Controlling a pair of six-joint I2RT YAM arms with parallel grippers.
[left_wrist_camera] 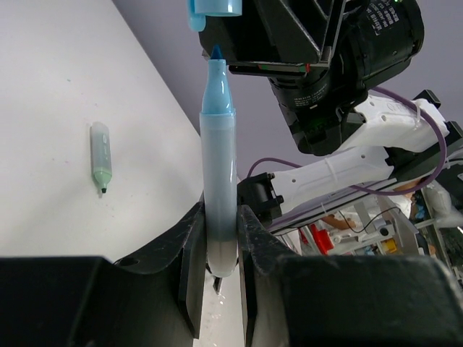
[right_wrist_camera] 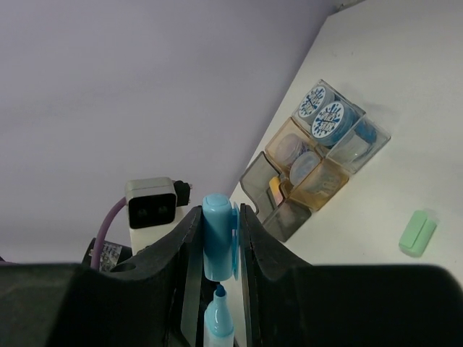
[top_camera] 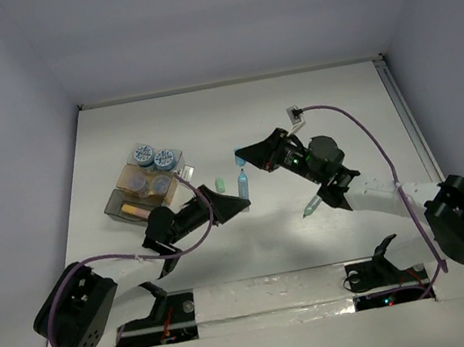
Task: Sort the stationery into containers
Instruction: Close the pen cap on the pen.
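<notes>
Left gripper (left_wrist_camera: 219, 242) pinches the pale-blue plastic marker (left_wrist_camera: 217, 152), right gripper (right_wrist_camera: 220, 220) its blue cap (right_wrist_camera: 215, 242): capping seems underway, next needing exact tip-to-cap alignment.

Bright, even light fr. above; soft shadows; pics sharp.

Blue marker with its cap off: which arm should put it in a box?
Probably the left arm: its jaws are shut on the blue marker, and the boxes lie on its side. The right arm's jaws hold only the cap.
</notes>
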